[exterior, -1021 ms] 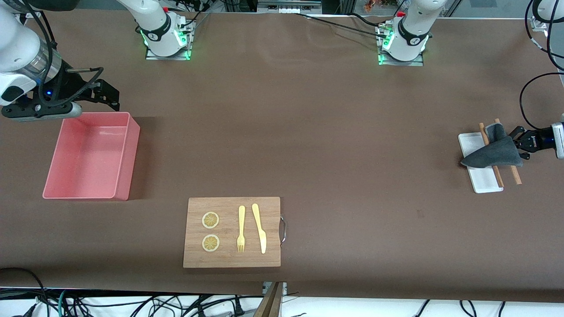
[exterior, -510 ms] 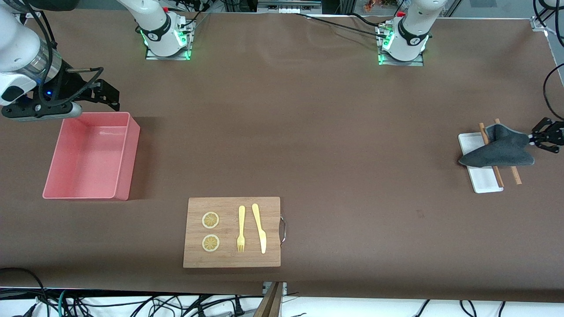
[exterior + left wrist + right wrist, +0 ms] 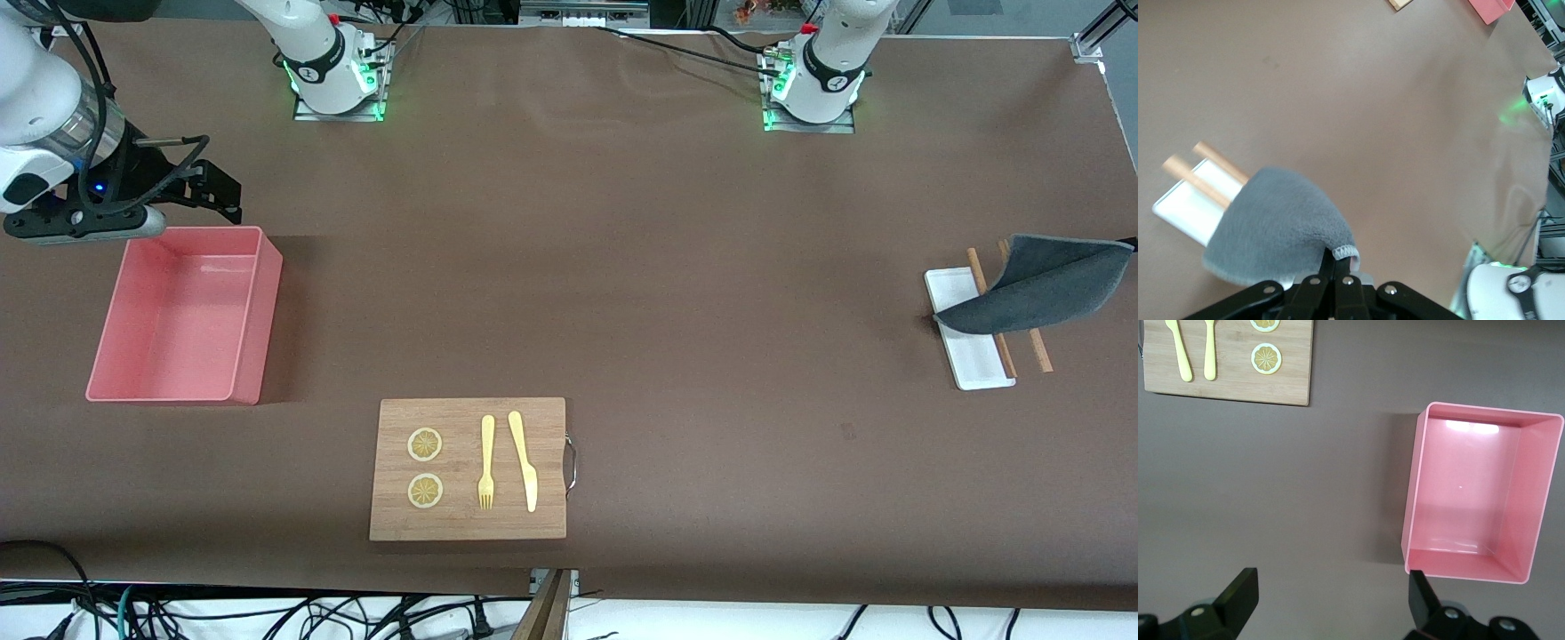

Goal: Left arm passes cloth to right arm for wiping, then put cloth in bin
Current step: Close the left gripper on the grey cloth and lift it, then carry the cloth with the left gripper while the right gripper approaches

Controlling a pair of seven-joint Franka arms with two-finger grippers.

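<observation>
Brown mat covers the table (image 3: 622, 267) edge to edge; cables hang along the bottom of the front view, w/ two arm bases at the top showing green lights.

Bin (image 3: 182, 316) sits mid-left of the front view, pink, nothing inside. Cutting board (image 3: 468, 468) at lower centre carries two lemon slices (image 3: 425, 444), a fork (image 3: 486, 461) and a knife (image 3: 524, 459), all yellow. White tray (image 3: 967, 333) at mid-right of the frame, w/ two wooden sticks (image 3: 989, 307) lying across it.

Right gripper (image 3: 191, 191) hangs at upper left of the front view, over the table just by the bin's top edge, jaws spread wide, nothing between them; that arm waits. Its wrist view shows both fingers (image 3: 1238, 593) apart along the bottom of frame and the bin at right.

Left gripper (image 3: 1335, 277) is past the right edge of the front view; its wrist view shows it at bottom centre, jaws pressed together, pinching the cloth (image 3: 1036, 284) by one corner. Cloth hangs grey side out, lifted, over the tray and sticks, lower corner draped onto them.
</observation>
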